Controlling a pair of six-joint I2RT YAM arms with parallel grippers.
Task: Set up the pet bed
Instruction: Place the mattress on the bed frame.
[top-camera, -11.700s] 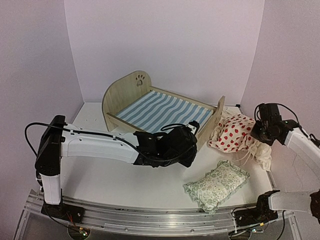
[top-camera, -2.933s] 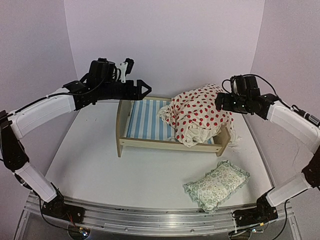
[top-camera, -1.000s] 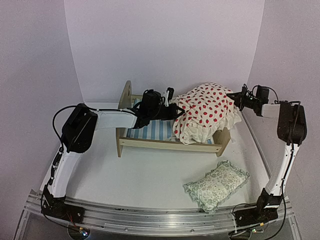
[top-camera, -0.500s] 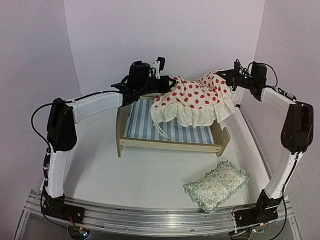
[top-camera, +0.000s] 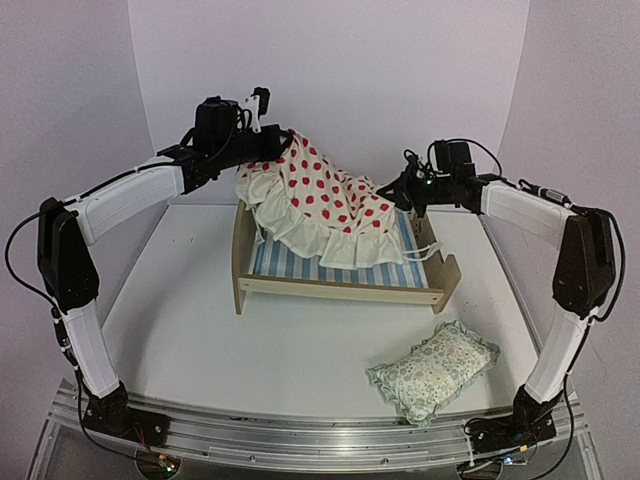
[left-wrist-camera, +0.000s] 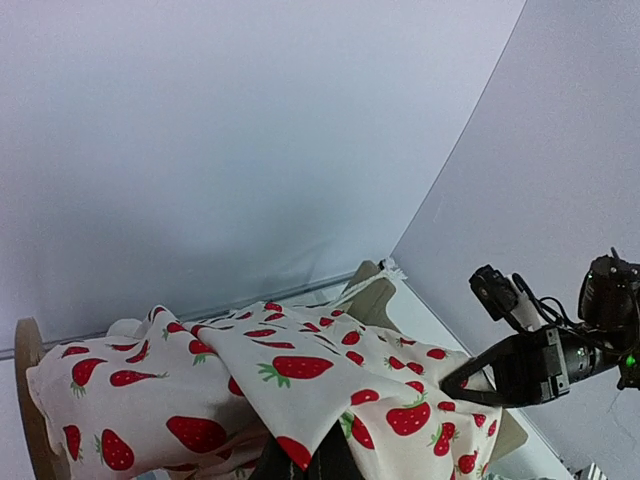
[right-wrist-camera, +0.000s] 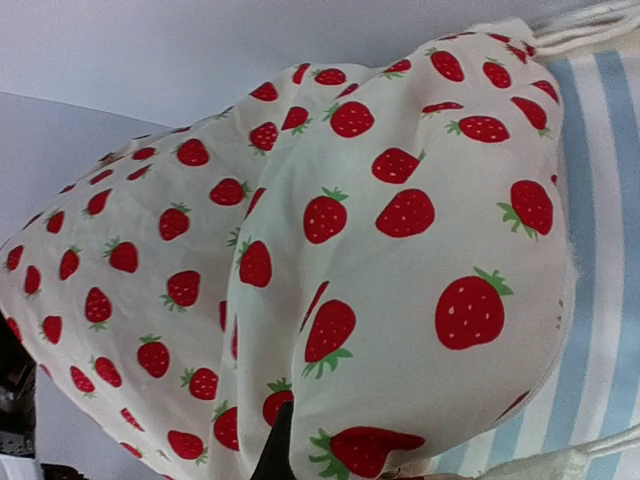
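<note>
The pet bed (top-camera: 300, 287) stands mid-table, headboard at the left, footboard (top-camera: 444, 277) at the right, striped base (top-camera: 345, 272) partly showing. A cream blanket with red strawberries (top-camera: 315, 205) hangs slanted over it, high at the headboard end and low toward the middle. My left gripper (top-camera: 264, 138) is shut on the blanket's upper corner above the headboard. My right gripper (top-camera: 394, 196) is shut on its lower right edge, just over the base. In the left wrist view the fabric (left-wrist-camera: 300, 375) drapes over the gripper (left-wrist-camera: 305, 458). The right wrist view shows blanket (right-wrist-camera: 400, 220) and stripes (right-wrist-camera: 600, 300).
A small green floral frilled pillow (top-camera: 433, 370) lies on the table in front of the bed's right end. Loose white cords (top-camera: 428, 250) dangle from the blanket near the footboard. Walls close in behind and at both sides.
Both grippers have carried the blanket leftward. The left one rose over the headboard; the right one moved toward the bed's middle, so the blanket now slants down to the right.
</note>
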